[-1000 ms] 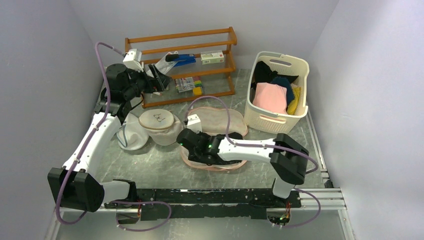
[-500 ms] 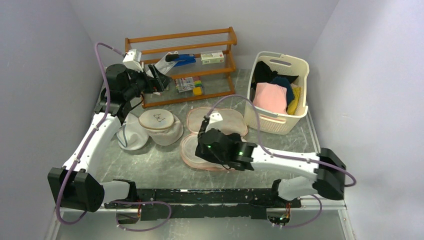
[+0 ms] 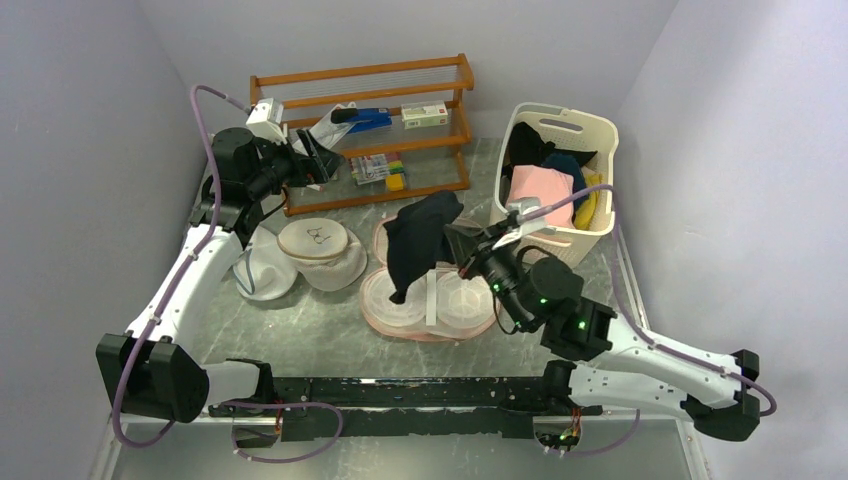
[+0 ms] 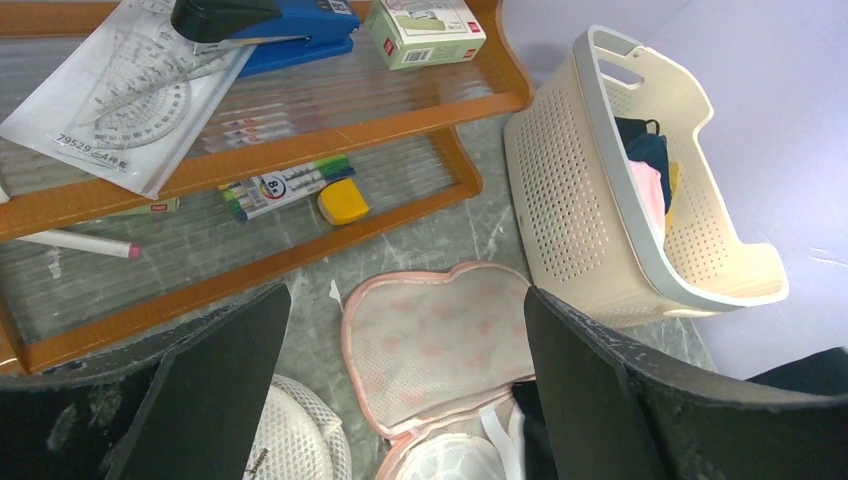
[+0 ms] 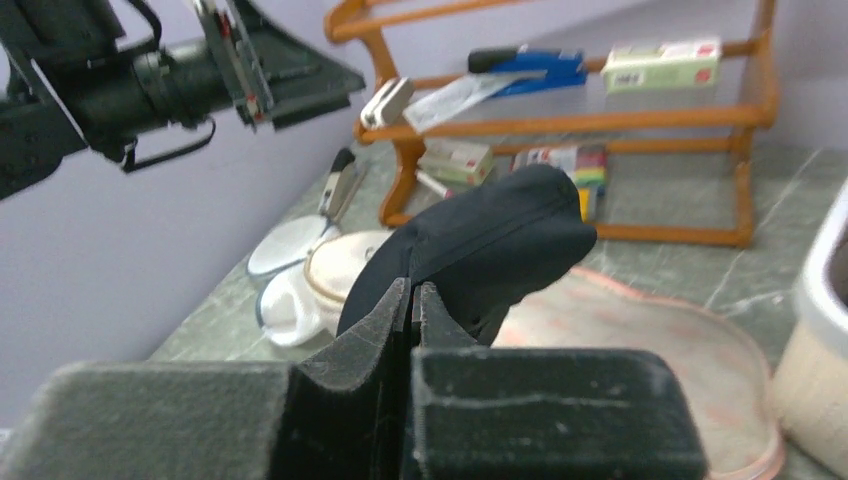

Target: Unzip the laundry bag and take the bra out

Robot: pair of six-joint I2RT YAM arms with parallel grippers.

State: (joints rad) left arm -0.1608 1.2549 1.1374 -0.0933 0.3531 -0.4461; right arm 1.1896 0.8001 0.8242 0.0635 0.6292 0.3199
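Observation:
The peach-pink laundry bag (image 3: pixel 425 332) lies open on the table. Its lid is flipped toward the shelf, and white cup forms and a white strap show in its near half. My right gripper (image 3: pixel 458 245) is shut on a black bra (image 3: pixel 420 240) and holds it in the air above the bag. In the right wrist view the fingers (image 5: pixel 412 290) pinch the bra (image 5: pixel 500 235), with the bag (image 5: pixel 640 330) below. My left gripper (image 3: pixel 318 160) is raised by the shelf, open and empty. Its wrist view (image 4: pixel 406 292) looks down on the bag's lid (image 4: pixel 440 330).
A wooden shelf (image 3: pixel 360 75) with a blue stapler, boxes and pens stands at the back. A cream laundry basket (image 3: pixel 555 240) holding clothes is at the right. Two round white mesh bags (image 3: pixel 315 245) lie left of the laundry bag.
My right arm has risen out of the bag and swung right, lifting the black bra clear. The white cups inside the bag are now uncovered. The left arm has not moved.

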